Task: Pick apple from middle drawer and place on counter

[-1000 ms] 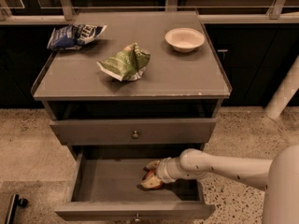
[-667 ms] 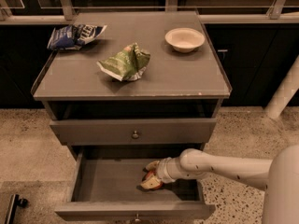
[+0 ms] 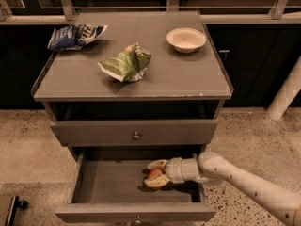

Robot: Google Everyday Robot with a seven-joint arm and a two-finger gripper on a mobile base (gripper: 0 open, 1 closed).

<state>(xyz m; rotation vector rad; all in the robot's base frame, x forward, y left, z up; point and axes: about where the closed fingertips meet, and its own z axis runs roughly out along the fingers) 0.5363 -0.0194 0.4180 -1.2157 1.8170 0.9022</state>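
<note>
The middle drawer (image 3: 94,182) is pulled open below a closed drawer. The apple (image 3: 154,174), red with an orange blush, is over the right of the drawer floor. My gripper (image 3: 149,175) reaches in from the right on a white arm. One finger (image 3: 157,164) is behind the apple and one is in front of it, and both press against it. The apple still looks low, just above the drawer floor. The counter (image 3: 188,79) is the grey top of the cabinet above.
On the counter lie a green foil snack bag (image 3: 126,62) in the middle, a blue snack bag (image 3: 75,34) at the back left and a white bowl (image 3: 186,39) at the back right. The closed drawer (image 3: 136,132) overhangs the open one. A white post (image 3: 287,91) stands at the right.
</note>
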